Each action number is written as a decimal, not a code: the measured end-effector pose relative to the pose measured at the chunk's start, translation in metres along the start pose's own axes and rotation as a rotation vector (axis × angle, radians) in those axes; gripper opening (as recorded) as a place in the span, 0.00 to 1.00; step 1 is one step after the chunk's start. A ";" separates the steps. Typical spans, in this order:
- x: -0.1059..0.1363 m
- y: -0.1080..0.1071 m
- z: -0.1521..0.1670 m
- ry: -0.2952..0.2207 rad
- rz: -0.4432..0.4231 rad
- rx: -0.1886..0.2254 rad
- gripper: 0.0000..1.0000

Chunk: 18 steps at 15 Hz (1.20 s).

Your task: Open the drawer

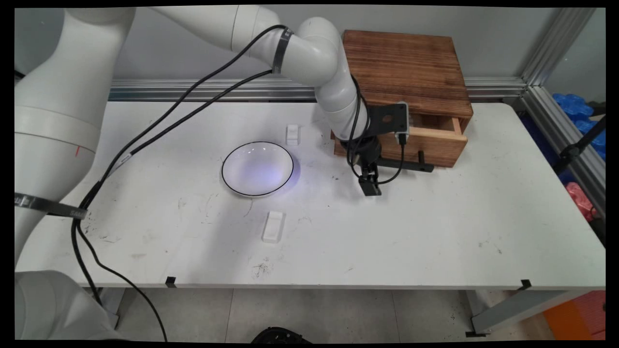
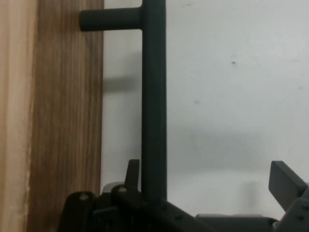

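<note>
Poised low over a scuffed white worktop [image 1: 387, 232], just in front of a dark-stained wooden drawer box [image 1: 406, 67] with coarse, streaky grain. Black two-finger end effector [image 1: 370, 185] pointing down, fingers spread open, nothing between them but the bar. Seen in the hand view: one finger [image 2: 132, 173] tucked on the drawer side of a round matte black bar handle [image 2: 153, 96], the other finger [image 2: 286, 184] well out on the far side, with no contact visible on either pad. Handle standing off the drawer front [image 2: 67, 121] on a short cylindrical post [image 2: 111, 19]. Drawer [image 1: 435, 140] of paler raw wood pulled partly out, its front darker and striped with grain. Off to the arm's side on the worktop: a shallow round white bowl [image 1: 257, 168] with a thin black rim, glossy and smooth. Beyond the bowl, toward the wall, a small white block [image 1: 292, 134]; nearer the worktop's front edge, a longer white rectangular block [image 1: 273, 226] lying flat. Both blocks well apart from the end effector. Black cables [image 1: 184, 104] draped from the white arm.
</note>
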 end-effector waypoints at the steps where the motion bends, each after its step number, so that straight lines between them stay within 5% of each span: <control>1: 0.000 0.004 -0.001 -0.001 -0.002 -0.004 1.00; 18: 0.007 0.067 -0.021 -0.003 -0.012 -0.074 1.00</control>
